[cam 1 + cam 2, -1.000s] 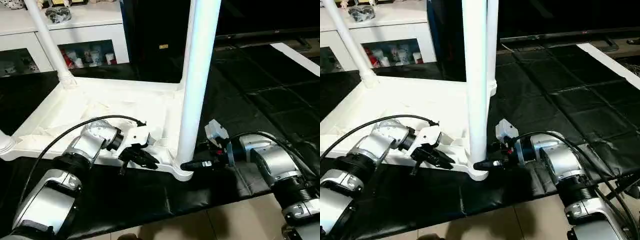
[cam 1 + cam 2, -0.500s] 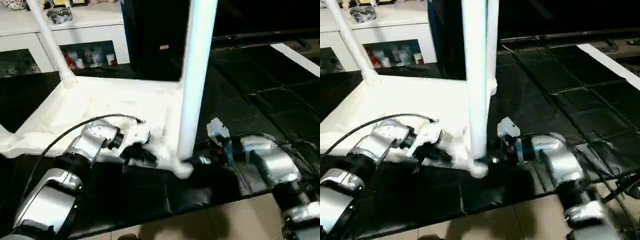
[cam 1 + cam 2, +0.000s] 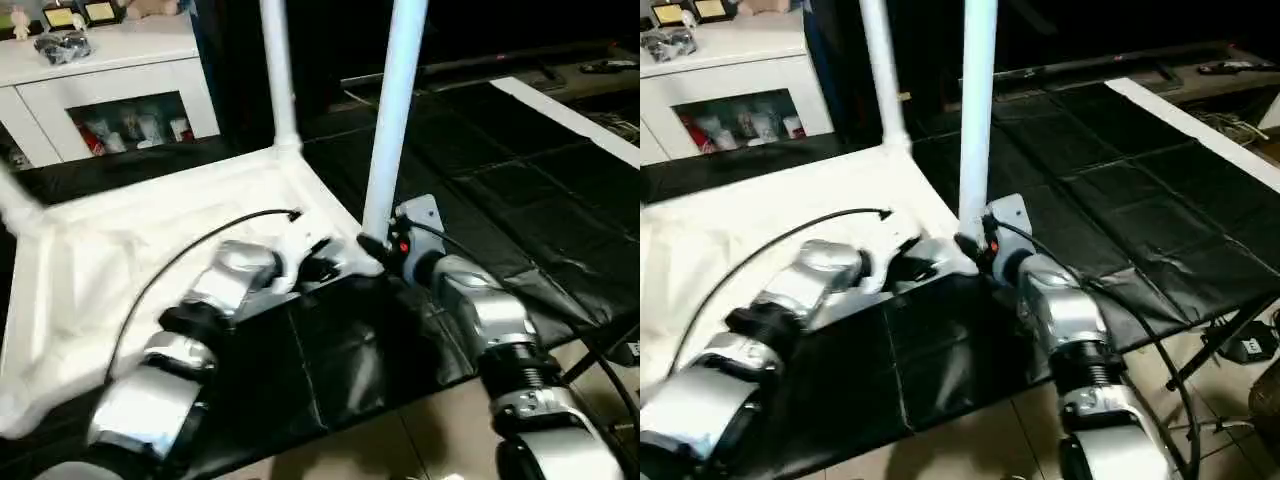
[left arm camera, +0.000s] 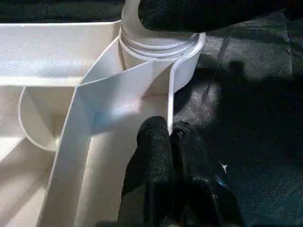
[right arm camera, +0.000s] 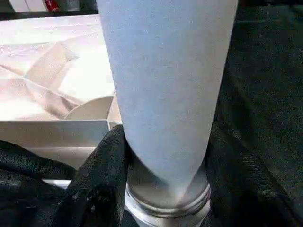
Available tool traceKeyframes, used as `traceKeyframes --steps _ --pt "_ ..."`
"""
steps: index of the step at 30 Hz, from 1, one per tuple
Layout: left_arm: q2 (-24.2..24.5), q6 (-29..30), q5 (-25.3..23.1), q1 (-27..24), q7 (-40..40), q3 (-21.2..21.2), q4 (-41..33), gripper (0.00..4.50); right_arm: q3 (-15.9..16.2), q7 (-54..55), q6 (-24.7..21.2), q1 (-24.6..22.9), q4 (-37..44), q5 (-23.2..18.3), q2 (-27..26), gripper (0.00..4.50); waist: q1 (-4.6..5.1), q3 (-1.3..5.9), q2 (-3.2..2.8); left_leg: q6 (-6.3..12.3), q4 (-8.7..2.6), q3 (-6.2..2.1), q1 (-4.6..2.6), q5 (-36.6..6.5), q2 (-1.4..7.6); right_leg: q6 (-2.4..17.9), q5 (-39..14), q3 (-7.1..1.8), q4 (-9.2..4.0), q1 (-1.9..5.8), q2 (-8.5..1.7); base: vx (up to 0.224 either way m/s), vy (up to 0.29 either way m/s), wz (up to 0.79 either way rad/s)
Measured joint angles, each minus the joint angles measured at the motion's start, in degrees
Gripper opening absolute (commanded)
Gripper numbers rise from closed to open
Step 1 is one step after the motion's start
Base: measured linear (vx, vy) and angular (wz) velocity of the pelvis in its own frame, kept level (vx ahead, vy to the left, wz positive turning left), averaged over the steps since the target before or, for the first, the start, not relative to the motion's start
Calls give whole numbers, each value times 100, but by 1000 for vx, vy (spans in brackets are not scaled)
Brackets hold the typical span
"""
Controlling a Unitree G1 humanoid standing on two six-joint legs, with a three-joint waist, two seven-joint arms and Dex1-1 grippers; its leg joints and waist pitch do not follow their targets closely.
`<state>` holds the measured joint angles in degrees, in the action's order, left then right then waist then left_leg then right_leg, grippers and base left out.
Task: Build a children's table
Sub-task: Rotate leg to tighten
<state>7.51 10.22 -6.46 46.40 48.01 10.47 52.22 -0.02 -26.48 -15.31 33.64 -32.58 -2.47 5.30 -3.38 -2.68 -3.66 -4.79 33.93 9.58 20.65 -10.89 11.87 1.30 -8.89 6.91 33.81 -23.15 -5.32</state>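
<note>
The table top point(image 3: 130, 250) lies upside down on the black mat point(image 3: 560, 190), ribbed underside up. Landmark = near corner socket point(image 4: 158, 52), the one closest to both arms.

Where things are:
- Near leg point(image 3: 392, 120) stands upright in that socket, threaded collar at its base seated on the rim.
- Second leg point(image 3: 277, 75) stands in the next corner, well beyond the socket. White cabinet point(image 3: 110, 95) further back behind it.
- Right gripper point(image 5: 163, 156): fingers wrapped round the near leg just above the socket, one each side, grasping it low at the collar.
- Left gripper point(image 4: 170, 151): fingers point(image 4: 154, 146) clenched tight on the thin edge wall of the top, just beside the socket.

Step in hand, as I read it: seating/tightening the near leg while the L arm braces the top.

To do it well (judgement):
- Keep L pinch firm on the wall; it's thin plastic & the top is light, so it'll want to swing w/ any twist at the socket.
- Keep the leg's axis square to the socket. A tall leg held only at its base tips easily, and the thread could cross.
- Turn in short bites, re-grip at the collar, don't climb the taper, where the grip would slip.
- Stop when the collar meets the rim evenly all round; can't tell from here if the far side has closed.
</note>
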Motion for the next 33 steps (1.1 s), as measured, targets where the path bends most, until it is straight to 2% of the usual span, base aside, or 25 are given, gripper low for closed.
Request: traceKeyframes --steps 3,4,6,13,15,19,20,23,27,29,30,31,33 --pt "27 -3 -1 -35 34 15 -66 0 9 -46 139 -49 0 37 1 200 4 -1 -2 2 0 1 2 -1 0 23 14 0 -4 -2 0 0 0 0" --pt "55 -18 0 -70 62 28 -114 0 9 -103 167 -67 1 27 4 253 7 -2 -3 2 -3 1 1 -1 0 23 14 0 -4 -2 0 0 0 0" --pt "118 -54 0 -109 192 74 -186 0 8 -307 182 -153 94 -62 60 253 4 -2 -2 2 -10 2 0 -1 0 22 13 0 -10 -2 0 0 0 0" --pt "437 -413 57 -274 950 172 -336 0 57 -1621 195 -543 515 -466 504 327 -37 -2 -2 5 -11 4 21 0 1 26 16 2 -17 -13 0 0 0 0" --pt "551 -503 57 -297 1148 192 -354 0 102 -1928 207 -593 582 -528 643 349 -68 -2 -3 5 -9 6 23 0 1 27 16 2 -17 -15 0 0 0 0" --pt "898 -933 200 -401 2099 399 -480 0 352 -3063 211 -665 779 -807 1143 365 -177 -4 -2 9 -9 8 32 2 5 26 15 4 -13 -26 1 0 0 0" --pt "938 -993 210 -410 2238 426 -494 0 399 -3208 218 -665 799 -837 1182 395 -200 -5 1 10 -7 9 33 4 5 26 15 5 -10 -32 1 0 0 0" --pt "1089 -1246 226 -428 2728 569 -553 0 569 -3655 304 -704 948 -853 1329 403 -352 -6 1 11 19 10 49 5 6 26 15 6 16 -61 -5 0 0 0" --pt "1258 -1475 234 -546 3232 711 -754 0 774 -4422 282 -793 1228 -982 1665 403 -481 -6 1 14 36 11 49 -4 5 26 15 -8 20 -58 -8 0 0 0" --pt "1341 -1607 254 -589 3476 765 -775 0 923 -4866 198 -858 1332 -1085 1866 403 -506 -5 2 14 38 11 46 -4 5 26 15 -8 23 -53 -8 0 0 0" --pt "1368 -1642 254 -590 3526 779 -775 0 965 -4976 181 -860 1334 -1092 1894 374 -505 -5 2 13 39 11 45 -4 6 26 16 -9 26 -53 -8 0 0 0" --pt "1385 -1677 254 -589 3559 792 -775 0 995 -5057 174 -859 1333 -1095 1907 366 -505 -5 2 13 39 11 43 -3 6 27 16 -9 30 -53 -8 0 0 0" --pt "1386 -1693 257 -589 3618 812 -775 0 1024 -5162 152 -857 1332 -1098 1941 366 -506 -6 3 12 39 11 43 -3 6 27 17 -8 33 -52 -8 0 0 0"
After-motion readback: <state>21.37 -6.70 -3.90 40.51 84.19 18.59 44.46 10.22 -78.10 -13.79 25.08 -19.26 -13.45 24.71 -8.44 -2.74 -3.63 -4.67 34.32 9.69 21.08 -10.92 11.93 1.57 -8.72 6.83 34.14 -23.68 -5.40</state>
